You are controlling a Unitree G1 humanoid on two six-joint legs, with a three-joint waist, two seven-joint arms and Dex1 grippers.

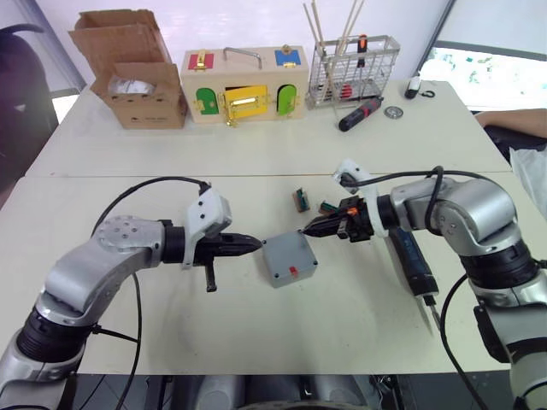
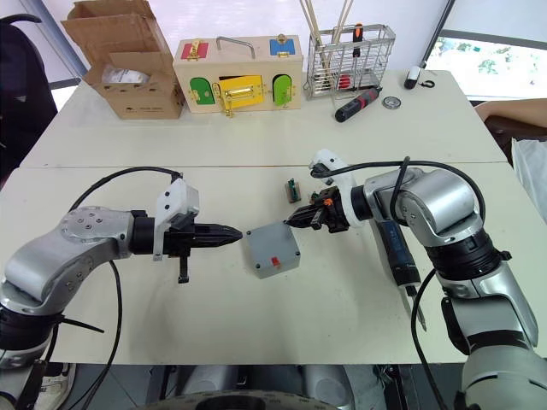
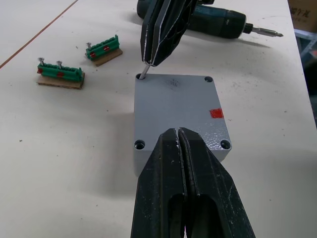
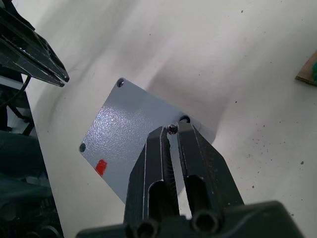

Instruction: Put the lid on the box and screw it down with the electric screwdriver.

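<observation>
- Screw (image 3: 143, 73) pinched in the right hand (image 3: 157, 58), tip at one corner hole of the lid (image 3: 178, 106) — keep it upright, seat it fully before letting go.
- Left hand (image 3: 179, 136) clenched, empty, at the lid's opposite edge.
- Electric screwdriver (image 1: 414, 261) lies on the table (image 1: 256, 154) just beyond the lid, untouched.

Both arms reach in toward the box (image 1: 289, 260) from opposite sides. The left gripper (image 1: 253, 245) lies level, fingers pressed together, tips just at the box's left edge. The right gripper (image 1: 309, 229) angles down over the far right corner, pinching a small screw (image 4: 172, 129) between its fingertips.
</observation>
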